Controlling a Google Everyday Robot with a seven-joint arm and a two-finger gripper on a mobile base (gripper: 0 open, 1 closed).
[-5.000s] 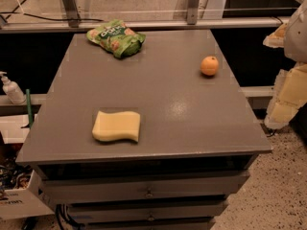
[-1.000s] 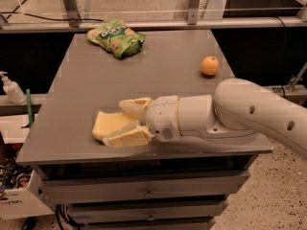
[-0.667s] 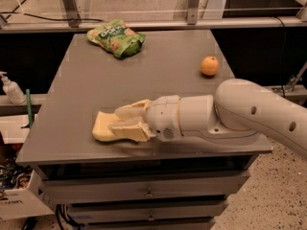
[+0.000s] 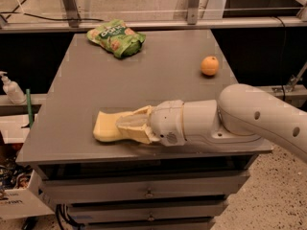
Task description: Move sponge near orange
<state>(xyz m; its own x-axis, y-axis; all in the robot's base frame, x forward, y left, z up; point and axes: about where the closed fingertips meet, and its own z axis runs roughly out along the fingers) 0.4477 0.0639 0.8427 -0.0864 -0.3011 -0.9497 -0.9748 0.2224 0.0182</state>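
The pale yellow sponge [image 4: 103,127] lies on the grey table [image 4: 158,80] near its front left edge. My gripper [image 4: 121,124] reaches in from the right, low over the table, and its pale fingers [image 4: 136,114] are closed around the sponge's right half, which they hide. The sponge still rests on the tabletop. The small round orange [image 4: 209,65] sits at the right side of the table, well behind and to the right of the sponge. My white arm [image 4: 230,121] stretches across the front right corner.
A green crinkly snack bag [image 4: 116,38] lies at the back left of the table. Drawers [image 4: 144,190] sit under the tabletop. A white bottle [image 4: 10,88] stands on a ledge to the left. A metal frame runs behind the table.
The arm came in from the right to the sponge. Over the last second the fingers went from spread around the sponge to closed on it. The sponge, orange and bag have not moved.
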